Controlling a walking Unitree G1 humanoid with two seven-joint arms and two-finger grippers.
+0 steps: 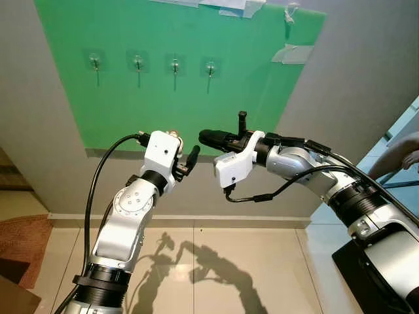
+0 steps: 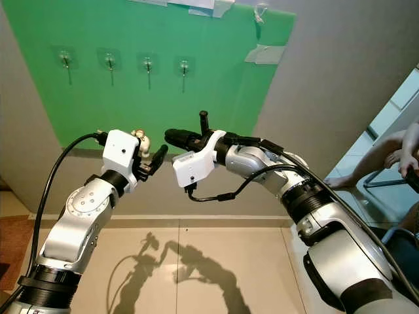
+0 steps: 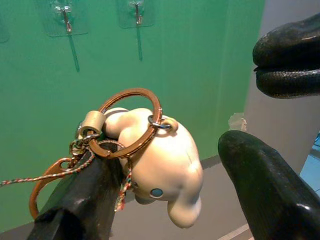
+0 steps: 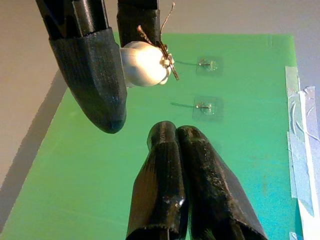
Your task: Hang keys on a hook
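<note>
Copper-coloured ring [image 3: 131,122] and a pale, rounded figurine charm [image 3: 162,172] make up the keys [image 1: 173,135], draped over one finger of the left tool [image 1: 185,163]; its two fingers stand well apart, so the bunch is hooked on rather than pinched. A thin braided cord [image 3: 60,172] and a second clasp [image 3: 45,182] trail off the same finger. The bunch looks light and loose: the charm will likely swing and the smooth metal ring could slip along the finger if the wrist tips, so the ring itself, stiff and open, is the part to present to a peg, while the soft cord offers no firm hold. Just beside it, the right tool [image 1: 208,138] points across with its fingers pressed together and empty, near the keys but not touching them. Farther off on the wall hangs a green board [image 1: 163,65] carrying a row of four clear stick-on hooks [image 1: 174,65], all bare, each with a small upturned metal peg. At the far right, a person's legs [image 2: 386,154] sit by a chair.
</note>
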